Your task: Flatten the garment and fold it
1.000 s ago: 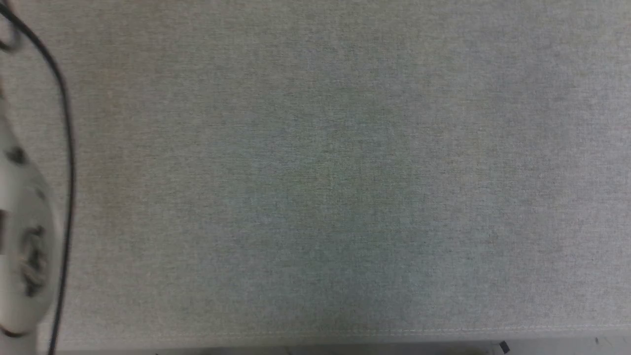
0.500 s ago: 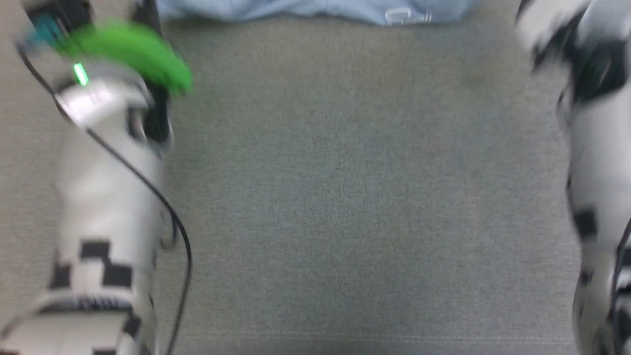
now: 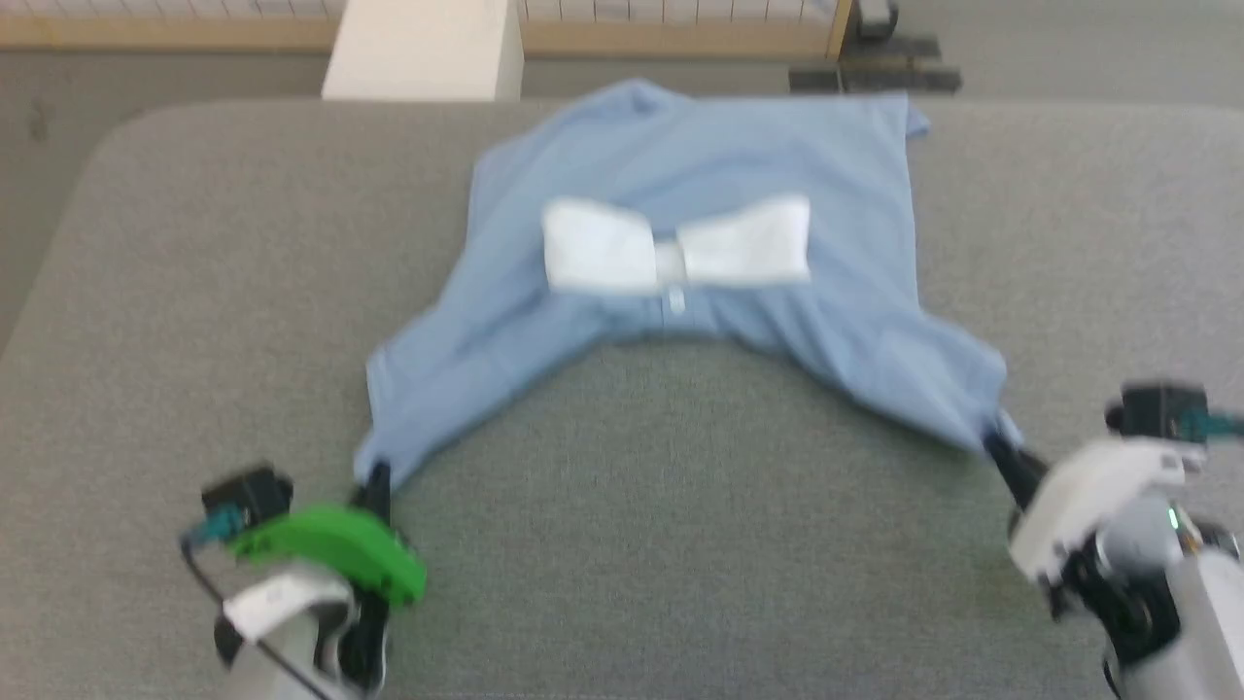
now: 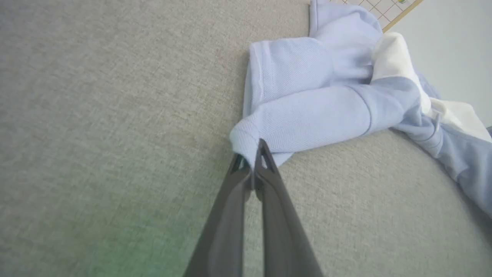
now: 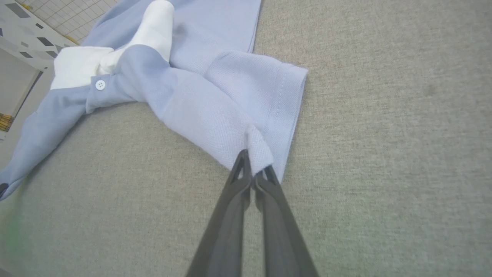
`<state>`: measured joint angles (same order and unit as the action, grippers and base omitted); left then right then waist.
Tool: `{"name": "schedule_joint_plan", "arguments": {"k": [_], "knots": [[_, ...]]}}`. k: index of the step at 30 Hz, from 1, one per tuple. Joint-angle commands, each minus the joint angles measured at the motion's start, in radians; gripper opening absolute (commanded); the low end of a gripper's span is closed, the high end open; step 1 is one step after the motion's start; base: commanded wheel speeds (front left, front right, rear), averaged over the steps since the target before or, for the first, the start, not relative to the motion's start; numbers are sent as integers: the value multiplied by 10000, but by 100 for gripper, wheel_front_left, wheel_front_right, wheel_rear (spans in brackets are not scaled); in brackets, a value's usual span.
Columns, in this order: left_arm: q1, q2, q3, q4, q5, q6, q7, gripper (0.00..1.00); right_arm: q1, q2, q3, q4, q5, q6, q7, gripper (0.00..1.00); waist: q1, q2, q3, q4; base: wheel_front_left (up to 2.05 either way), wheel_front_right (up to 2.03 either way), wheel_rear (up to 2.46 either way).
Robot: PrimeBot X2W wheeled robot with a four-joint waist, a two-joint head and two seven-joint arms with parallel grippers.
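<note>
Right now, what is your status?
Left pincer shut on garment sleeve. Right pincer shut on other sleeve. Garment mostly spread out, some wrinkles. Pale box beyond it.

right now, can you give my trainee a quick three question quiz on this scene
1. True or false: the left pincer is shut on an edge of the garment.
2. What colour is the garment's collar? A white, B green, C black.
3. Fill in: in the right wrist view, a small white ___ sits on the garment just below the collar.

Key: 1 true; 2 A; 3 button.
</note>
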<state>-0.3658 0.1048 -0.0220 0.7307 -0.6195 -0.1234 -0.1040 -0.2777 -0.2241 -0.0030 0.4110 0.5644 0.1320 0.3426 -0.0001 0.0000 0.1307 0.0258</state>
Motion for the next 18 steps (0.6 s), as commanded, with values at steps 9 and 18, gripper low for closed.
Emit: {"name": "schedule_joint_plan", "arguments": {"k": [9, 18], "knots": [[3299, 529, 346, -2414, -441, 1305, 2029, 0, 3080, -181, -890, -2060, -342, -13, 1413, 0, 1, 0, -1426, -196, 0, 0, 0], [4687, 1085, 177, -5093, 236, 2799, 3402, 0, 4301, -252, -1777, -4173, -737, -13, 3160, 0, 1, 0, -1435, -287, 0, 0, 0]]}}
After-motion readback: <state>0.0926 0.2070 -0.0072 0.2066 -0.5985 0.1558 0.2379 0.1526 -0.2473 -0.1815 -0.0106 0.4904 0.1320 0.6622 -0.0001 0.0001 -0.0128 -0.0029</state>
